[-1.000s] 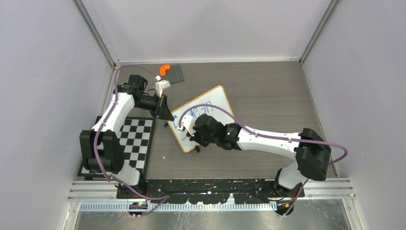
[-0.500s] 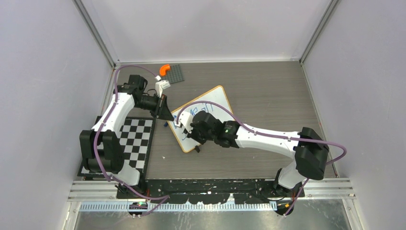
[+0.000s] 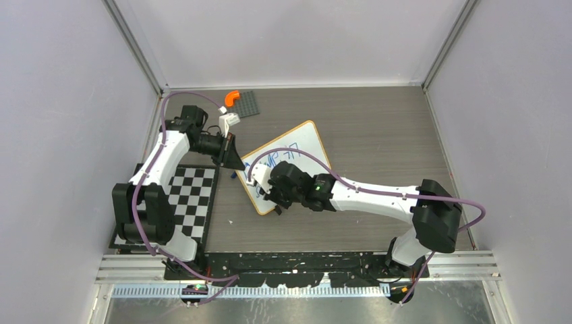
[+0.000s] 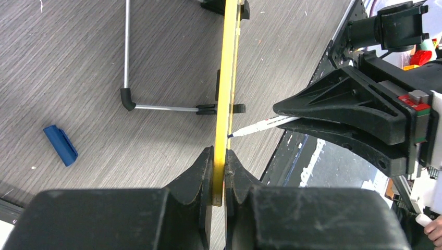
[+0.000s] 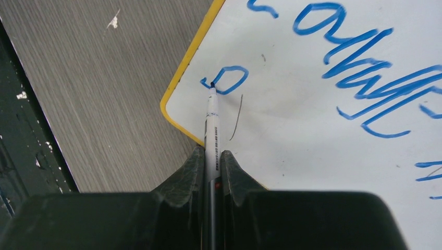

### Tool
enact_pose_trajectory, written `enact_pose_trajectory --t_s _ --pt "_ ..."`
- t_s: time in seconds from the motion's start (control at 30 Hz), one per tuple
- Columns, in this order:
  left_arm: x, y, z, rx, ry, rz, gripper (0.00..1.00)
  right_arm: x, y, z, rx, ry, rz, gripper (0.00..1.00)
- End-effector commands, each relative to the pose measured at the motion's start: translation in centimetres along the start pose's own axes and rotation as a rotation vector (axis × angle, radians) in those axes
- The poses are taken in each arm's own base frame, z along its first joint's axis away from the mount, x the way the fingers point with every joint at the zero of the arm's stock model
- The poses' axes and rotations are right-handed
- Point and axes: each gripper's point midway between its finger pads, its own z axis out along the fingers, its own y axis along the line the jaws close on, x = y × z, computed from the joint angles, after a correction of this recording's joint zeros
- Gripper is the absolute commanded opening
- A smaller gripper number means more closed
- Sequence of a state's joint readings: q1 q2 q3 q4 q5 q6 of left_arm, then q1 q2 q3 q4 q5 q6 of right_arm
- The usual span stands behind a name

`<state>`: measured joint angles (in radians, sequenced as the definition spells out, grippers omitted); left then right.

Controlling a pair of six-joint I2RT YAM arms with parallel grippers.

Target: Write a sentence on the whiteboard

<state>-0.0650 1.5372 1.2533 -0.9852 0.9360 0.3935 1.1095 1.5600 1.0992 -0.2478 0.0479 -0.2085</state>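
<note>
Item 1, whiteboard (image 3: 290, 162): sitting left of centre on the wood-grain surface (image 3: 384, 135), just right of the checkerboard mat (image 3: 192, 192), between the two arms; a thin wire leg (image 4: 126, 52) is showing beside it in the left wrist view

Item 2, left end effector (image 4: 219, 153): closing narrowly on the board's yellow rim, one finger pressing each face, the board appearing edge-on

Item 3, right end effector (image 5: 211, 152): gripping a white marker (image 5: 211, 117) between nearly closed fingers, the barrel pointing forward

Item 4, marker tip: touching the white face near the rounded corner, at the left edge of a small blue loop (image 5: 228, 80)

Item 5, sentence (image 5: 365, 67): running in slanted blue handwriting across the board, above and right of the loop; the words are not reading clearly here

Item 6, blue cap (image 4: 61, 145): lying loose on the surface, apart from the board

Item 7, dark studded plate (image 3: 248, 102): lying at the far left of the surface, an orange piece (image 3: 232, 97) sitting at its left corner
</note>
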Motion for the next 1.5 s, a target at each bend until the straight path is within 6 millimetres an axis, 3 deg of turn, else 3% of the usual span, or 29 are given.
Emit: enact_pose_trajectory --t_s 0.0,0.27,0.63,0.93,1.1,1.47 --pt "-0.3 0.3 -0.3 -0.026 -0.008 0.03 0.0 0.5 0.0 -0.7 0.003 -0.001 -0.01 0.0" --pt "-0.3 0.2 -0.3 -0.025 -0.007 0.03 0.0 0.5 -0.6 -1.2 0.029 -0.003 -0.019 0.0" --pt "-0.3 0.1 -0.3 -0.019 -0.009 0.029 0.0 -2.4 -2.1 -3.1 0.063 -0.052 -0.013 0.0" --pt "-0.4 0.1 -0.3 -0.02 -0.01 0.032 0.0 -2.9 -2.5 -2.3 0.081 -0.065 -0.012 0.0" --pt "-0.3 0.1 -0.4 -0.024 -0.006 0.035 0.0 -2.4 -2.3 -1.8 0.075 -0.052 -0.014 0.0" --pt "-0.3 0.1 -0.4 -0.022 -0.006 0.031 0.0 0.9 -1.8 -0.8 0.065 0.022 -0.019 0.0"
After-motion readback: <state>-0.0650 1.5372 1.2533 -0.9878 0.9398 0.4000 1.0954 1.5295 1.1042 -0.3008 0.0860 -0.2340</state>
